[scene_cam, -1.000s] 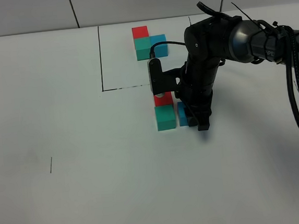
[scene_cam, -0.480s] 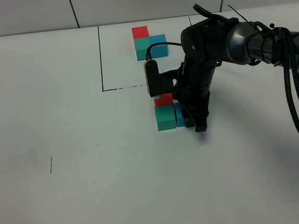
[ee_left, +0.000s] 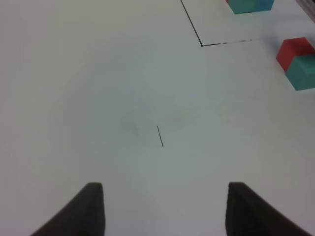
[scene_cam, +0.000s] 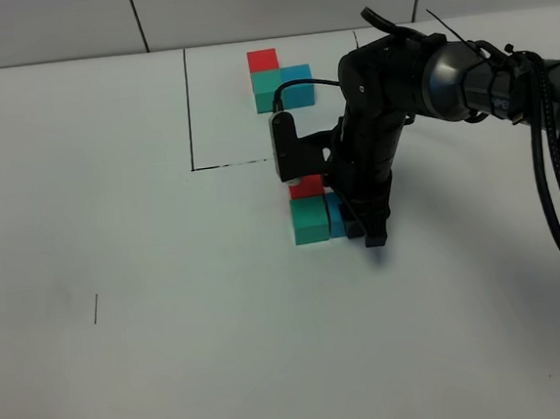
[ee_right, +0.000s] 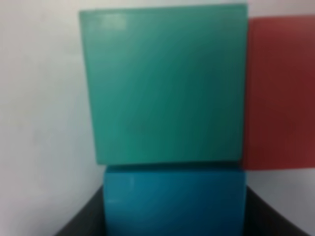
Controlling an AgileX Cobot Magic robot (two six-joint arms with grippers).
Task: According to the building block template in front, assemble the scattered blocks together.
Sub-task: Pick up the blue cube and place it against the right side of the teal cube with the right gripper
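Observation:
The building block template (scene_cam: pixel 278 77) is an L of red, teal-green and blue cubes inside thin black lines at the back. The scattered blocks lie just in front of that frame: the red block (scene_cam: pixel 306 187), the teal-green block (scene_cam: pixel 309 221) touching it in front, and the blue block (scene_cam: pixel 334 214) against the teal-green one's right side. My right gripper (scene_cam: pixel 358 224) is shut on the blue block. In the right wrist view the blue block (ee_right: pixel 174 201) sits between dark fingers (ee_right: pixel 81 223), pressed to the teal-green block (ee_right: pixel 167 88), with the red block (ee_right: pixel 280 93) beside it. My left gripper (ee_left: pixel 165 211) is open and empty over bare table.
The white table (scene_cam: pixel 173 327) carries a short black mark (scene_cam: pixel 95 308), which also shows in the left wrist view (ee_left: pixel 160 136). The right arm (scene_cam: pixel 396 82) and its cables (scene_cam: pixel 552 176) hang over the right side. The left wrist view shows the frame corner (ee_left: pixel 202 45).
My right gripper has slid the blue block left until it touches the teal-green block. It has barely moved in the last half second. The left gripper view gives no earlier frame.

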